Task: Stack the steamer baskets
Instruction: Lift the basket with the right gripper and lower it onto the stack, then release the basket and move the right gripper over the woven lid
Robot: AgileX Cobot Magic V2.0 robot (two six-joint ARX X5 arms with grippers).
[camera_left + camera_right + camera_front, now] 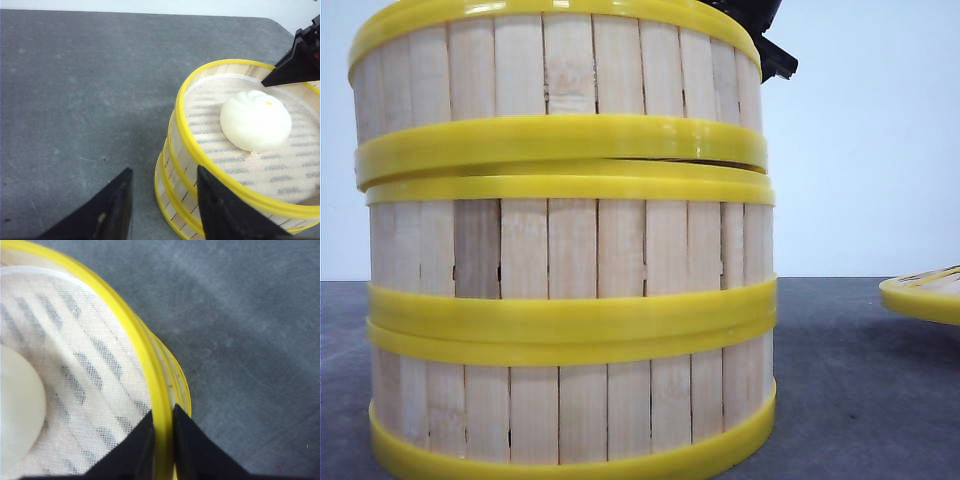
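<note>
Three steamer baskets stand stacked in the front view: bottom basket [570, 410], middle basket [570, 245], top basket [560, 70]. The top one's lower rim sits slightly askew, with a thin gap on the right. A white bun [256, 120] lies on the cloth liner inside the top basket [200, 155]. My right gripper [162, 422] is shut on the top basket's yellow rim [145, 355], one finger inside and one outside. My left gripper [164, 170] is open beside the stack, one finger over the table, the other [225, 210] over the rim, holding nothing.
A flat yellow-rimmed lid [925, 295] lies on the grey table [860, 400] to the right of the stack. The stack fills the left and middle of the front view and hides what is behind it. Bare grey tabletop [75, 100] stretches away beside the stack in the left wrist view.
</note>
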